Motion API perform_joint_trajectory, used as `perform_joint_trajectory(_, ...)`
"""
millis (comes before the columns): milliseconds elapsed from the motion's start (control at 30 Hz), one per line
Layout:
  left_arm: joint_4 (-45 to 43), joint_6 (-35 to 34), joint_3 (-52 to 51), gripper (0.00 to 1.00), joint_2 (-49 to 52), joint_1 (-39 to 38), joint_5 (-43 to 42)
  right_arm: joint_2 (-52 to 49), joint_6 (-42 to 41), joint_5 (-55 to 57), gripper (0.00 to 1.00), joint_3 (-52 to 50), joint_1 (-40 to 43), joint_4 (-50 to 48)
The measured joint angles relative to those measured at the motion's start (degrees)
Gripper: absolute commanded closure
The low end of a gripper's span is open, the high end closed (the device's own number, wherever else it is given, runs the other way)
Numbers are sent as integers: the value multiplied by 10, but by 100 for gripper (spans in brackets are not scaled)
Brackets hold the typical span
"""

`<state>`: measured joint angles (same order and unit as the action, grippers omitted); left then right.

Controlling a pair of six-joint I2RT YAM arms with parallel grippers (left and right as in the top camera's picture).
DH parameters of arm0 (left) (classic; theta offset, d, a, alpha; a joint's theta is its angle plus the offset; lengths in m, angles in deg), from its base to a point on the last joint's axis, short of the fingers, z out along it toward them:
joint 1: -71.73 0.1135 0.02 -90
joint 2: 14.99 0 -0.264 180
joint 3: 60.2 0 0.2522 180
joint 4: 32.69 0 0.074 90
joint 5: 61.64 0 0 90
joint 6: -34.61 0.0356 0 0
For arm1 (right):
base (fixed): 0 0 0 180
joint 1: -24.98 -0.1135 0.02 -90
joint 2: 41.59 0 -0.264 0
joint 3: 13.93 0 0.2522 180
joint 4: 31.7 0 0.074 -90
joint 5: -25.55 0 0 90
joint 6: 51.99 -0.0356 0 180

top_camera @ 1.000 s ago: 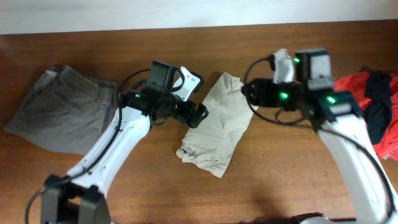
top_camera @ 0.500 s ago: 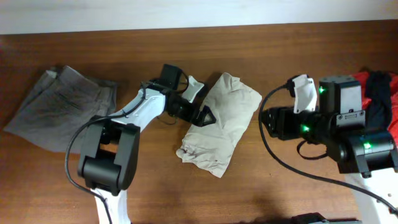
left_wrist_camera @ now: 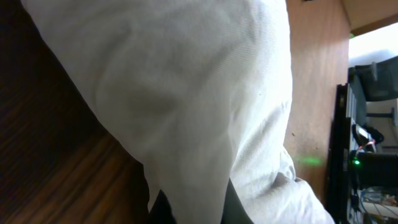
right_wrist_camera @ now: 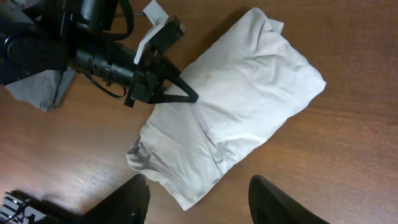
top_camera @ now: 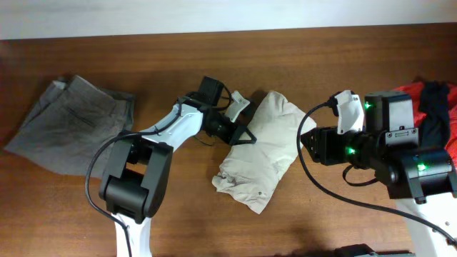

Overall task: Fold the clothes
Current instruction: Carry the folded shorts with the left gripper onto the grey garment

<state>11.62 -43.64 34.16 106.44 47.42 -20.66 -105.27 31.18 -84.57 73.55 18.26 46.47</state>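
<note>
We are watching the left hand point(top_camera: 241, 133), open a moment ago, pinching shut on the nine o'clock edge of the beige shorts point(top_camera: 270, 146) on the bench point(top_camera: 343, 64), starting to drag them whole, while the right hand point(right_wrist_camera: 199, 186) is hovering half-open, empty, at three o'clock.

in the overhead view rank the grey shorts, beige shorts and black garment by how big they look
1. grey shorts
2. beige shorts
3. black garment, clearly smallest, though only partly visible
</note>
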Motion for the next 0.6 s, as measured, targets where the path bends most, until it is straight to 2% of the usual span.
perform_joint_trajectory(267,2,-3,4,100,1,23,-62,0,0,0,46,0,0,12)
perform_joint_trajectory(433,2,-49,47,100,2,100,-110,0,0,2,46,0,0,16)
perform_joint_trajectory(600,0,-94,80,99,-3,186,-111,0,0,7,46,0,0,16)
